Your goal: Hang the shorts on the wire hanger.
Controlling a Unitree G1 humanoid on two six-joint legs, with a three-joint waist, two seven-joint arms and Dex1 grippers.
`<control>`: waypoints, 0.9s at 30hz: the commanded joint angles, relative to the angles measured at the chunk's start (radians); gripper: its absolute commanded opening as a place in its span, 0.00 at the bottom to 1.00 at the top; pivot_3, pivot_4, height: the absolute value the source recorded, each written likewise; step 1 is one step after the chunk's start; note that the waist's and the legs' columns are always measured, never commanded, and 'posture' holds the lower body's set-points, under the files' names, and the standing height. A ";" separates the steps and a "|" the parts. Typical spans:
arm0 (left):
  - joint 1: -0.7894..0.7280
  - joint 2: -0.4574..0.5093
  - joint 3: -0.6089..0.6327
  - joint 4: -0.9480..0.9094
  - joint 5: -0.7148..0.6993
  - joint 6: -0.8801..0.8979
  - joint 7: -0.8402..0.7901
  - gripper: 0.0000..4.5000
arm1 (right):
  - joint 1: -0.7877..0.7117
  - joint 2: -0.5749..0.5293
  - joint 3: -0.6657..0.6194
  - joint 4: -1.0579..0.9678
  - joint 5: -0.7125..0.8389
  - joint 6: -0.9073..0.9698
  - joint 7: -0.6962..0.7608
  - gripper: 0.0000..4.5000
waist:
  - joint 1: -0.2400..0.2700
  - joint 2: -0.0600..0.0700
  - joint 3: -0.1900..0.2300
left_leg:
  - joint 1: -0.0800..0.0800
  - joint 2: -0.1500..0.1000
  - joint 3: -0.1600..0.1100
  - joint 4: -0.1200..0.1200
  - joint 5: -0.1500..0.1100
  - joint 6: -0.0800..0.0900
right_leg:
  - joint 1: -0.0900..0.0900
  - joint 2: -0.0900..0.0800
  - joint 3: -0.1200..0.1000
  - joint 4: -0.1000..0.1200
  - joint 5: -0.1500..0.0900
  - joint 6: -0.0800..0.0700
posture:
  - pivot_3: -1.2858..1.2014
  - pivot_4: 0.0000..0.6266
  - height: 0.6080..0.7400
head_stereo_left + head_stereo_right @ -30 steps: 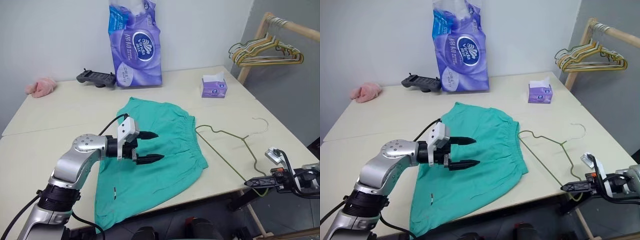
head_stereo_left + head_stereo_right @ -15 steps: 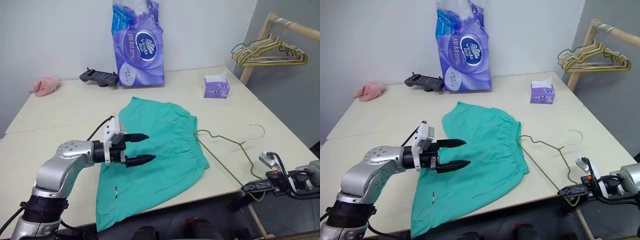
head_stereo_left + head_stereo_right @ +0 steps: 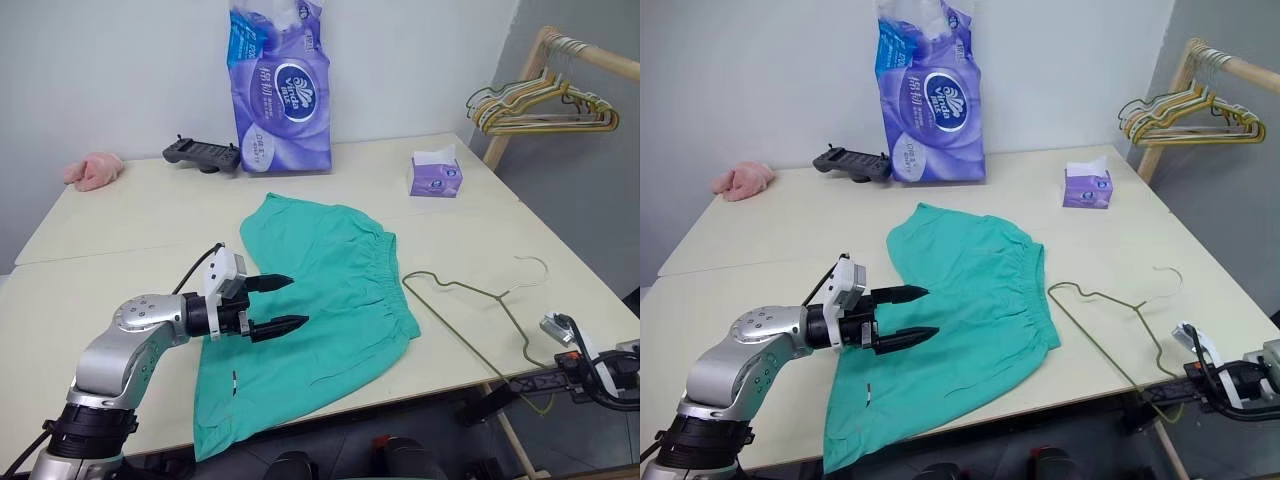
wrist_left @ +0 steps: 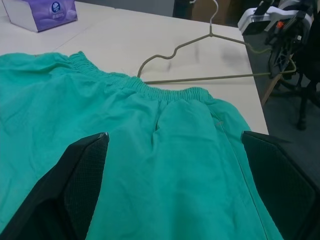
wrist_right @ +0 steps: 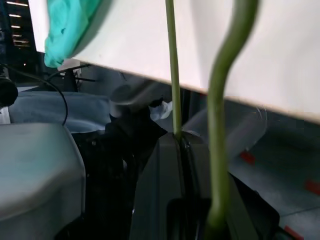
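The teal-green shorts (image 3: pixel 325 285) lie flat on the cream table (image 3: pixel 130 230), with one leg hanging over the front edge. My left gripper (image 3: pixel 298 300) hovers open just over the left part of the shorts, pointing right, with nothing between its fingers (image 4: pixel 75 175). The wire hanger (image 3: pixel 470 290) lies to the right of the gathered waistband (image 4: pixel 150 90), its hook toward the table's right edge. The hanger's near corner sticks out past the front edge of the table. There my right gripper (image 3: pixel 520 384) is shut on the wire (image 5: pixel 172 75), below table level.
At the back of the table stand a purple pack of tissue rolls (image 3: pixel 280 90), a black controller (image 3: pixel 200 155), a pink fuzzy cloth (image 3: pixel 92 170) and a small tissue box (image 3: pixel 435 175). A wooden rack with a bunch of hangers (image 3: pixel 535 105) stands beyond the table's right side.
My right gripper has drawn back and down with the wire hanger, sliding it a little away from the waistband. The left gripper has shifted slightly left and stays open.
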 commanded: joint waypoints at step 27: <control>-0.054 0.004 -0.004 0.016 0.025 -0.037 0.004 1.00 | -0.145 0.042 0.145 -0.010 -0.012 -0.011 0.080 0.00 | 0.010 0.000 0.002 | 0.000 0.000 0.000 0.000 0.000 0.000 | 0.000 0.000 0.000 -0.001 0.000 0.000 | 0.53 0.09 1.00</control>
